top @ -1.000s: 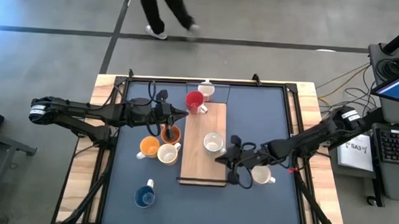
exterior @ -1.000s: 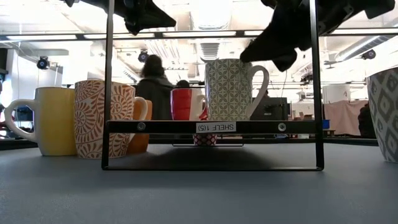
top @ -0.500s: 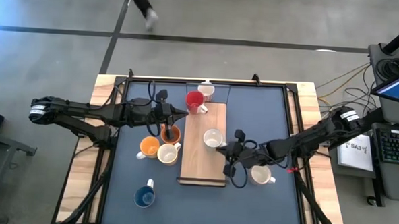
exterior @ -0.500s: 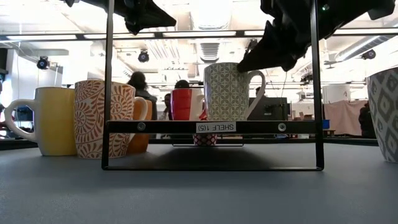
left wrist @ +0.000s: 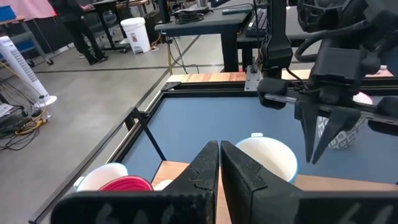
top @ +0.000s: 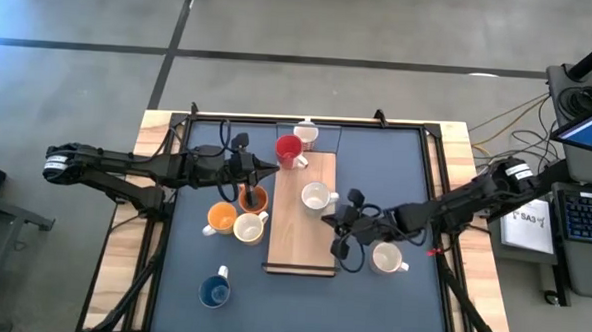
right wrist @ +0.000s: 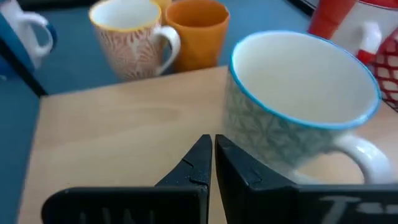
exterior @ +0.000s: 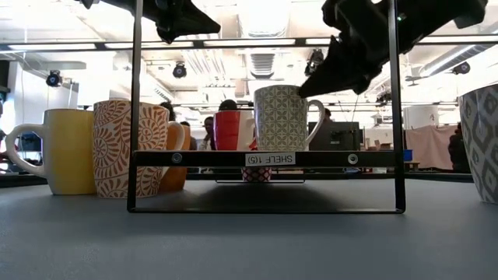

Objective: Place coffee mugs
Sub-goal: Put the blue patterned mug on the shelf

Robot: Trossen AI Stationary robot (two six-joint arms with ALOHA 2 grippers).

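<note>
The white patterned mug point(top: 316, 197) (blue rim) stands upright beside the right gripper point(top: 345, 225), pressed together.

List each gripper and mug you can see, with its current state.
left gripper: shut, empty, beside the red mug
right gripper: shut, empty, beside the patterned mug
patterned mug: upright on the wooden shelf
red mug: upright
blue mug: upright, on the mat

The patterned mug point(top: 317, 197) on the shelf point(top: 300, 248) has slid toward the far end, nearer the red mug point(top: 289, 149). The closed right end effector point(top: 340, 222) followed just behind it. The person walking beyond the surface has gone.
</note>
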